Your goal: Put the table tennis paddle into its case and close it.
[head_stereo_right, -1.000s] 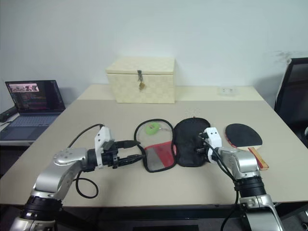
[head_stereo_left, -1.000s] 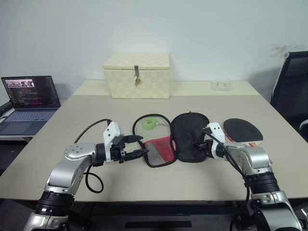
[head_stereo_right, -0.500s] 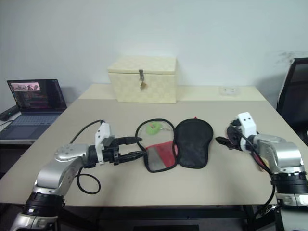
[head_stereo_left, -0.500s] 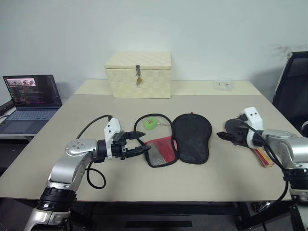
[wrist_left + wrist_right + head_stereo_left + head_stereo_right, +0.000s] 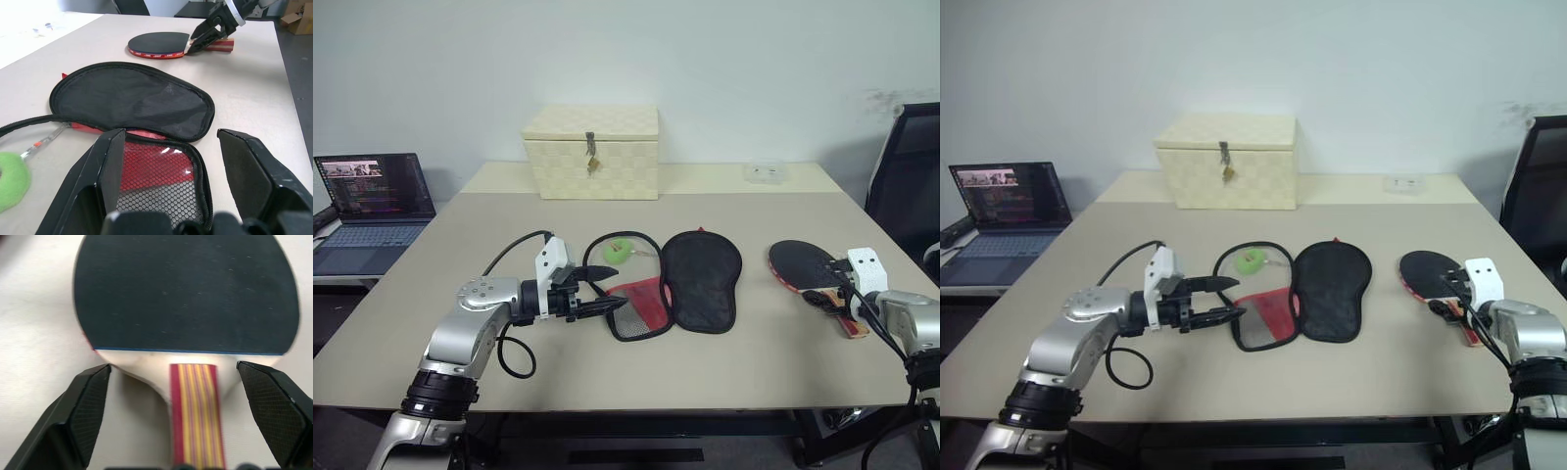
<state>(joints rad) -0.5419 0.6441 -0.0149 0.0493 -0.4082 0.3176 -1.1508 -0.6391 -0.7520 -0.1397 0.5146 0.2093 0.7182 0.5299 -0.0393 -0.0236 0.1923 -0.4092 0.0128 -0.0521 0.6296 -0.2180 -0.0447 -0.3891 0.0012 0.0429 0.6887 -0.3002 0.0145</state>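
Note:
The table tennis paddle lies flat at the right of the table, black face up, striped handle toward me. My right gripper is open, one finger on each side of the handle's neck, not closed on it. The case lies unzipped mid-table: a black flap on the right, a red half with mesh pocket on the left, and a green tag behind. My left gripper is open at the red half's left rim, which shows between its fingers with nothing held.
A cream woven latched box stands at the back centre. An open laptop sits on a side surface to the left, and a black chair stands beyond the table's right edge. A small clear object lies at the back right.
My right gripper left the case's black flap, opened, and swung right to the paddle's handle. The flap now lies flat. The left gripper stayed by the case's rim.

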